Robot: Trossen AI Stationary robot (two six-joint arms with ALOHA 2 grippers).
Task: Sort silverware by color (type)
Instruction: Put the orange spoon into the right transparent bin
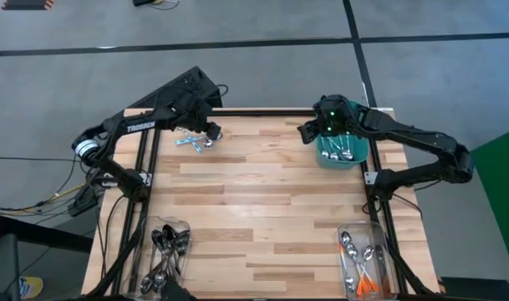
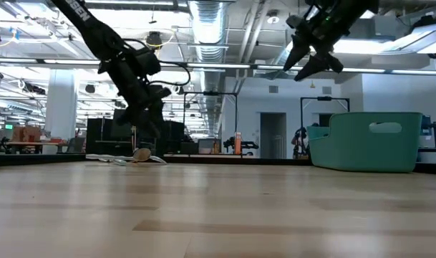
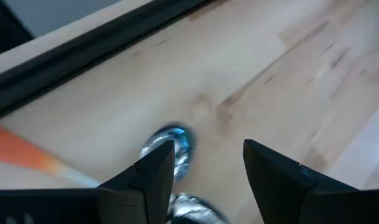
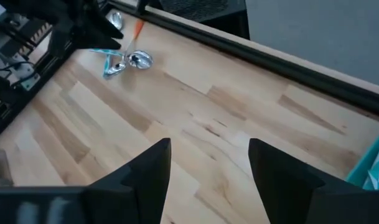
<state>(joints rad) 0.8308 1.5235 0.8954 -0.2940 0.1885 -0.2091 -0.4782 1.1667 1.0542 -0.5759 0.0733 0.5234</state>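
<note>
A small cluster of silverware (image 1: 191, 140) lies on the wooden table near its far left corner. It is made up of spoons with light blue handles (image 4: 108, 62) and one with an orange handle (image 4: 137, 28). My left gripper (image 1: 211, 132) hovers open just over it. Between and beside its fingers lie the shiny bowls (image 3: 172, 142) of two spoons, and I cannot tell whether a finger touches one. My right gripper (image 1: 308, 132) hangs open high above the table, beside the teal tub (image 1: 344, 152), which holds more spoons.
A clear bin (image 1: 166, 251) with dark metal spoons stands at the near left. Another clear bin (image 1: 363, 263), with orange-handled spoons, stands at the near right. A black frame rail (image 3: 83, 43) runs along the far edge. The wide middle of the table (image 1: 262, 201) is bare wood.
</note>
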